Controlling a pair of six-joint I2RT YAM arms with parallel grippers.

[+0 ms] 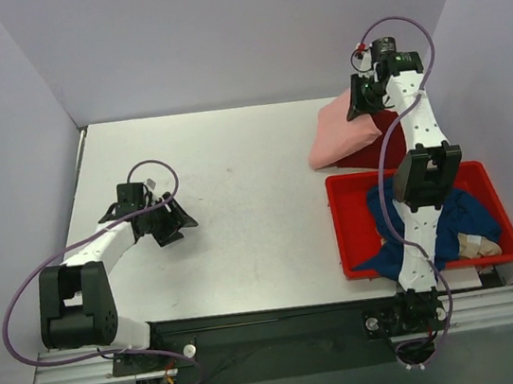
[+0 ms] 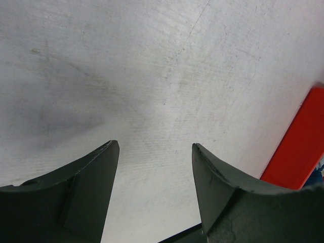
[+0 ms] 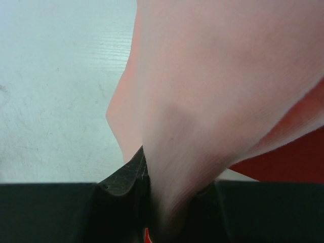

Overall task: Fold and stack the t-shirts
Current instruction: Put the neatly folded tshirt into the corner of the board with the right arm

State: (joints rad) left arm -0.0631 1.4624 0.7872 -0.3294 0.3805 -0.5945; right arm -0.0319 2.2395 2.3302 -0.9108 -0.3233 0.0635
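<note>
The salmon-pink t-shirt (image 1: 338, 133) hangs from my right gripper over the dark red t-shirt (image 1: 372, 149) at the far right of the table. My right gripper (image 1: 365, 98) is shut on the pink shirt's far edge; in the right wrist view the cloth (image 3: 217, 91) is pinched between the fingers (image 3: 126, 172) and fills the frame. The navy blue t-shirt (image 1: 461, 216) lies crumpled in the red tub (image 1: 351, 236). My left gripper (image 1: 177, 226) is open and empty, low over bare table (image 2: 152, 101) at the left.
The red plastic tub stands at the front right under my right arm; its edge shows in the left wrist view (image 2: 301, 147). A beige cloth item (image 1: 479, 243) lies in the tub's right corner. Walls close off the table's left, back and right.
</note>
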